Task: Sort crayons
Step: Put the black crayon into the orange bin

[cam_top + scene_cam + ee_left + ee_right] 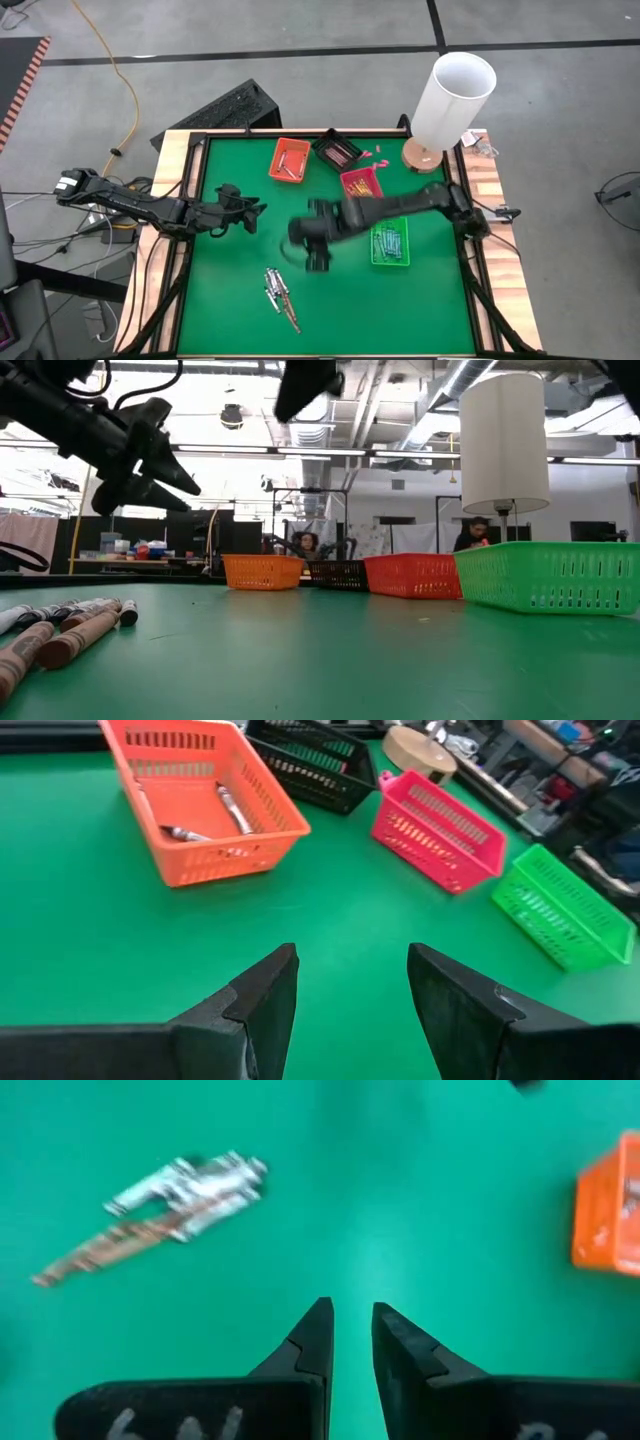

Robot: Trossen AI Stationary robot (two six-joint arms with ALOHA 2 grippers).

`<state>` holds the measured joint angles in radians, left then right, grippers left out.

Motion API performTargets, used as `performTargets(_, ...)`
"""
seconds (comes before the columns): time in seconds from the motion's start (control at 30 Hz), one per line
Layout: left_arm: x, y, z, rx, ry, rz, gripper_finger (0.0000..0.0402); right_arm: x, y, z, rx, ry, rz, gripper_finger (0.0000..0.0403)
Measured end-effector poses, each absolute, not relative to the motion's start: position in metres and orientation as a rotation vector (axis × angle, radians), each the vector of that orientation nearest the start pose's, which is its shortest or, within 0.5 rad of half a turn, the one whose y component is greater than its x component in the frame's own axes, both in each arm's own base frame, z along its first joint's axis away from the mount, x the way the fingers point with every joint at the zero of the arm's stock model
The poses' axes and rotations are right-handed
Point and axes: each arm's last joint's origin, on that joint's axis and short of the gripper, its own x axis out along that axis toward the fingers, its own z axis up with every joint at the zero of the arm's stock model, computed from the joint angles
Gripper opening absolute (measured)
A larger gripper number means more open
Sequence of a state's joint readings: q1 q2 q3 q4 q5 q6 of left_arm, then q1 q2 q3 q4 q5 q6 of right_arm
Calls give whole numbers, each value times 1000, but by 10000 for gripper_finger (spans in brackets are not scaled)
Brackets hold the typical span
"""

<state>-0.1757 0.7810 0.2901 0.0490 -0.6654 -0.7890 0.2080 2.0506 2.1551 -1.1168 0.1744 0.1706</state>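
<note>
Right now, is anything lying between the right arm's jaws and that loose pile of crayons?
No. In the high view, only bare green mat separates the right gripper from the crayons.

Green surface with a wooden rim: loose crayons piled at six o'clock, orange tray, black tray and pink tray up at twelve, green tray at three, lamp at one

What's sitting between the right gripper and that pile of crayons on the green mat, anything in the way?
Nothing visible. The right gripper hangs above bare green mat, empty, jaws slightly apart, and the crayons lie loose beyond it with only open mat between. The left gripper waits off to the side.
</note>
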Motion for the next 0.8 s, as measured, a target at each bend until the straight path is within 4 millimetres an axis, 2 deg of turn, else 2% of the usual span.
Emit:
performTargets(0.23,160,-13,189,-610,195,574,180,407,178,354,-30,747,-66,67)
performTargets(0.3,160,-14,189,-618,194,569,180,401,199,358,-31,678,-46,67)
performTargets(0.43,160,-15,189,-623,195,561,180,399,231,347,-67,621,-53,67)
performTargets(0.57,160,-15,189,-632,191,561,180,413,243,316,-94,644,-88,67)
performTargets(0.7,160,-16,189,-633,191,561,180,434,239,276,-81,738,-95,67)
performTargets(0.8,160,-15,189,-632,192,561,180,447,235,258,-17,773,-62,67)
